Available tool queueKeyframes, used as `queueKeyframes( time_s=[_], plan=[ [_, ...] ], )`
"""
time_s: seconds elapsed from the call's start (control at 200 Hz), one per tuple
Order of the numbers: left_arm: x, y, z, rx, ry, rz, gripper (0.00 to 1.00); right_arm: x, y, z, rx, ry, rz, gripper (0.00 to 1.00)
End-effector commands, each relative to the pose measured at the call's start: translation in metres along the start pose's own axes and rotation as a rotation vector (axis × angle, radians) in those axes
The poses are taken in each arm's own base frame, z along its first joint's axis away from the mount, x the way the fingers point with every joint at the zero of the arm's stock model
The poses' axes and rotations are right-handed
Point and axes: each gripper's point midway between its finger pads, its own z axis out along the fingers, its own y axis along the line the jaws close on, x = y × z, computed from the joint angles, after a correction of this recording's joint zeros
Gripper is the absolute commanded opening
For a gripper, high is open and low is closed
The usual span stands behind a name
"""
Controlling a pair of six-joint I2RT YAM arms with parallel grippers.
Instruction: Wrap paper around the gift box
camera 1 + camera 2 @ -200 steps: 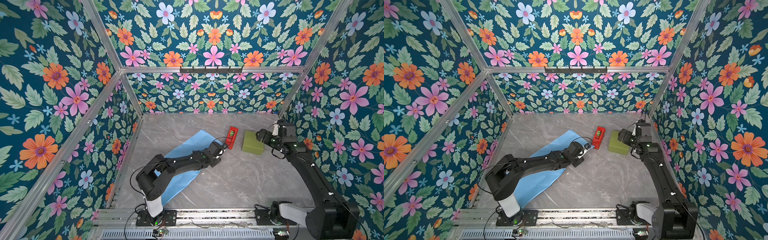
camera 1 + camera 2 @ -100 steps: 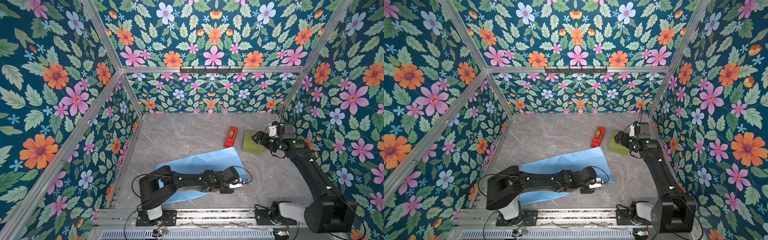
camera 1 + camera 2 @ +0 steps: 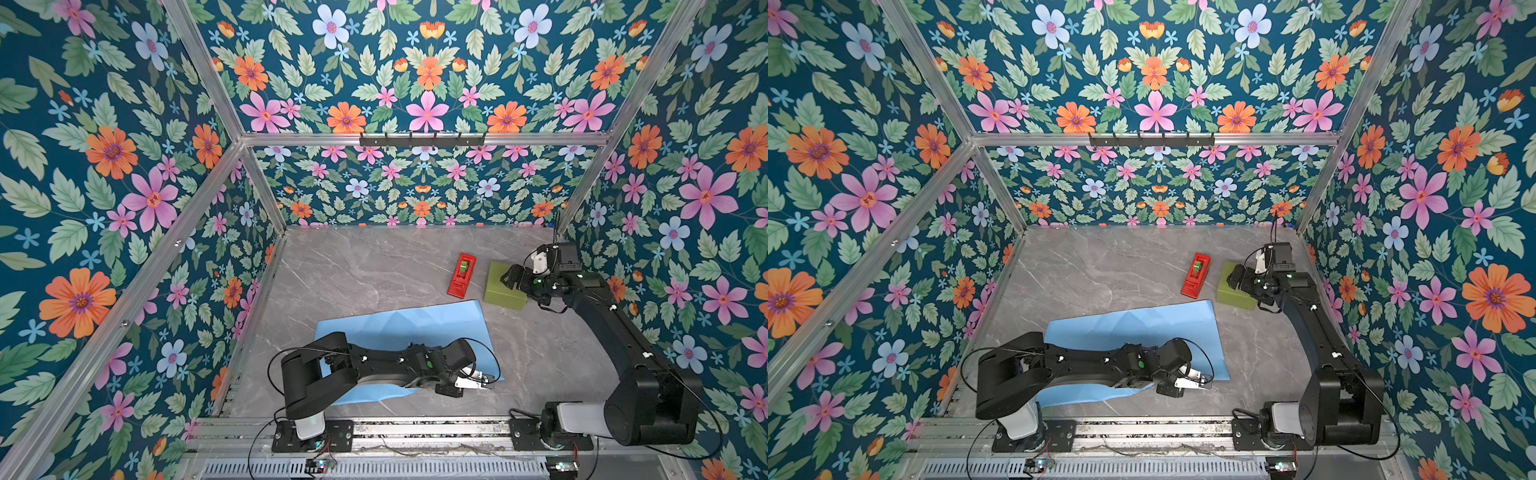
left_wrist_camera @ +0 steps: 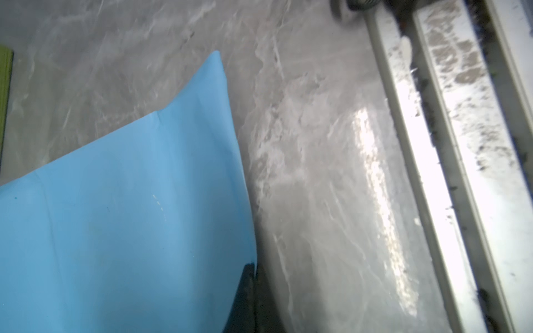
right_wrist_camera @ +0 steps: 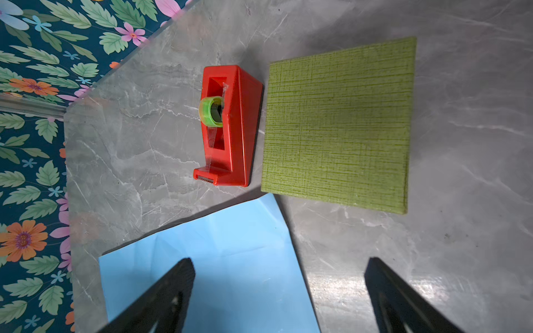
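**Gift box** [image 5: 337, 124]: rigid and probably light, with a textured covering that should resist slipping. Grip it across two opposite side edges. It lies flat at the far right of the surface [image 3: 357, 266], just beside the red tape dispenser [image 3: 461, 276] and clear of the paper.

**Paper** [image 3: 399, 328]: thin, creased and limp, so pinch it at an edge or corner.

**Left fingers** [image 4: 246, 294]: closed on the sheet's near right edge, with the arm stretched low across it.

**Right fingers** [image 5: 167, 288]: spread wide and empty, pointing down above the box.

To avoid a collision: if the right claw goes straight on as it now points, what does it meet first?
Probably the gift box just below the right claw; depth is unclear.
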Motion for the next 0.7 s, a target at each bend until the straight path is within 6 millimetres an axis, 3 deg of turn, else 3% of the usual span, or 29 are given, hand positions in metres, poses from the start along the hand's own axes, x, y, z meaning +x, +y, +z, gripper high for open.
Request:
queueKeyframes(
  time_s=[0.0, 0.2, 0.375, 0.555, 0.695],
  plan=[
    [-0.023, 0.007, 0.007, 0.008, -0.057, 0.109, 0.0, -0.001, 0.002, 0.001, -0.014, -0.002, 0.004, 0.94],
    [-0.024, 0.009, 0.021, 0.027, -0.038, 0.186, 0.0, -0.001, -0.002, 0.004, 0.014, 0.012, -0.008, 0.94],
    [-0.011, 0.01, 0.012, 0.022, -0.028, 0.151, 0.0, -0.011, -0.003, 0.005, 0.033, 0.0, -0.015, 0.94],
    [-0.02, 0.015, 0.0, -0.017, -0.085, 0.044, 0.4, -0.026, -0.013, 0.009, 0.117, -0.018, -0.033, 0.95],
    [-0.038, 0.029, -0.018, -0.055, -0.156, -0.067, 0.67, -0.042, -0.037, 0.01, 0.197, -0.034, -0.009, 0.95]
  ],
)
